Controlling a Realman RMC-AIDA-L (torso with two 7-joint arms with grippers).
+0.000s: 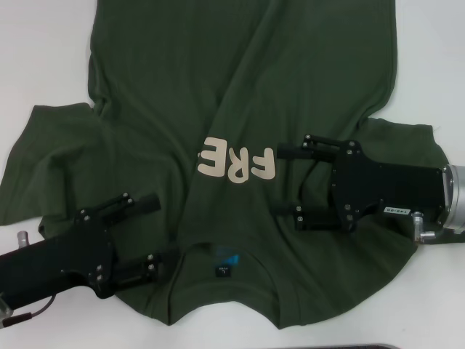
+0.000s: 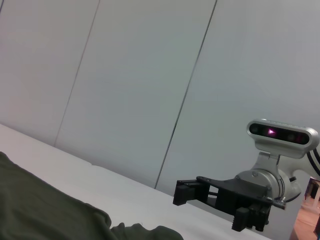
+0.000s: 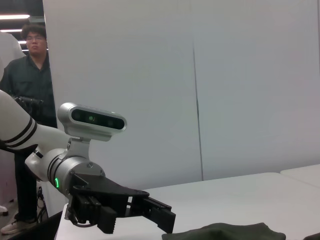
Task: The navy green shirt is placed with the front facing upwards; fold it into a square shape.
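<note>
- Left pincer [image 1: 161,231] sits at the lower left of the head view, over the shirt's shoulder area just beside the collar; its two black fingers are spread apart with navy green cloth showing between them, so it is released and holds nothing.
- Spread across the white bench [image 1: 43,65], the navy green shirt [image 1: 240,94] fills most of the frame, front up, collar [image 1: 227,256] toward the bottom edge and hem running off the top. One sleeve [image 1: 43,167] fans out at the left; the other lies at the right, partly under the right arm.
- At the centre, the cream chest lettering [image 1: 236,163] reads upside down and is cut short by a long diagonal crease, so the cloth is not lying flat there.
- Judging by the ridges and wrinkles, the fabric is soft, light and limp: it will drape, sag and drag when lifted, and a pinch may catch one layer or both. It looks neither fragile nor slippery.
- Good places to take hold, in my judgement, are the two shoulder seams either side of the collar, or a sleeve edge, where the seam gives the fingers some thickness.
- Right pincer [image 1: 280,180] reaches in from the right edge toward the middle of the frame, its fingers wide apart just beside the lettering, released and gripping nothing.
</note>
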